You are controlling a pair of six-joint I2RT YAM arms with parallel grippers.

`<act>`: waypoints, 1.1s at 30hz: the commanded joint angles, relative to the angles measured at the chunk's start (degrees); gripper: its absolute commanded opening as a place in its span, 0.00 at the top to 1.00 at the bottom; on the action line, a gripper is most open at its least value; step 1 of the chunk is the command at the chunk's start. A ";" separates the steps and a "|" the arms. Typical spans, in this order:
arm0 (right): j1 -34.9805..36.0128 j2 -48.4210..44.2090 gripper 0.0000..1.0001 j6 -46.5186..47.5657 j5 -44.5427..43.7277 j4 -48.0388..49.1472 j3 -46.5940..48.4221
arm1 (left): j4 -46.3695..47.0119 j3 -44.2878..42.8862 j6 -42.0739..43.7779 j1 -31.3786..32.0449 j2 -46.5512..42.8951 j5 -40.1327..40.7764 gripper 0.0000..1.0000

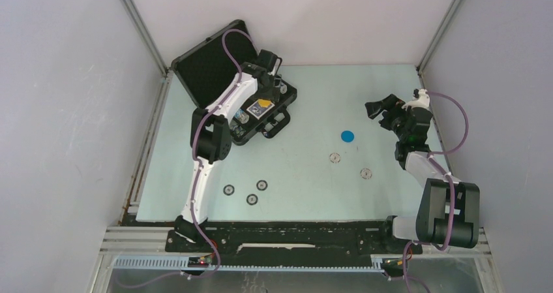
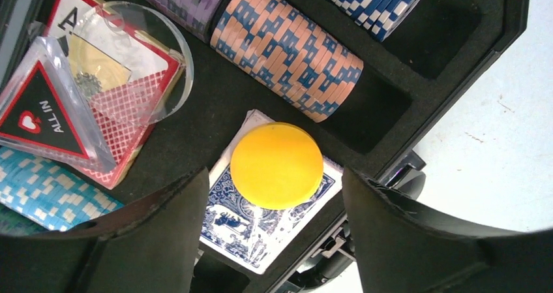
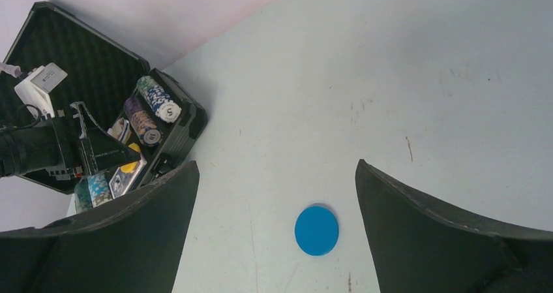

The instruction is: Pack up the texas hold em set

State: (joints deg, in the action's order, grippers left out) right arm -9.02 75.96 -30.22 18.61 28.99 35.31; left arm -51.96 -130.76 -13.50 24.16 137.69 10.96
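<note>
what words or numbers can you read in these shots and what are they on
"ALL IN": on the black and red triangle marker in the case.
"A": on the red card pack; the rest of its print is covered.
Loose chips on the table: markings too small to read.

black case [image 1: 207,68], yellow disc [image 2: 276,165], blue disc [image 3: 316,230]

"ALL IN" on triangular marker [image 2: 40,115], "A" on red card deck [image 2: 134,146]
</note>
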 commanded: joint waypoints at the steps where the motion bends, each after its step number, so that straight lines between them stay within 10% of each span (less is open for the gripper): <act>1: -0.39 0.63 0.00 -0.26 0.48 0.72 2.91 | 0.24 -2.02 0.10 1.04 -6.81 -0.56 0.17; 24: 1.90 8.79 0.01 -12.57 2.79 -1.39 -0.31 | 2.94 30.06 5.10 19.22 -53.74 3.15 0.06; 33: 1.41 17.43 0.00 -21.20 9.88 6.40 -1.34 | 7.31 37.18 7.85 28.13 -54.96 13.86 0.03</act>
State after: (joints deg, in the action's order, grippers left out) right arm -7.49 90.45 -45.74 24.56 29.12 34.63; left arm -48.56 -93.95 -7.92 49.82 83.40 19.75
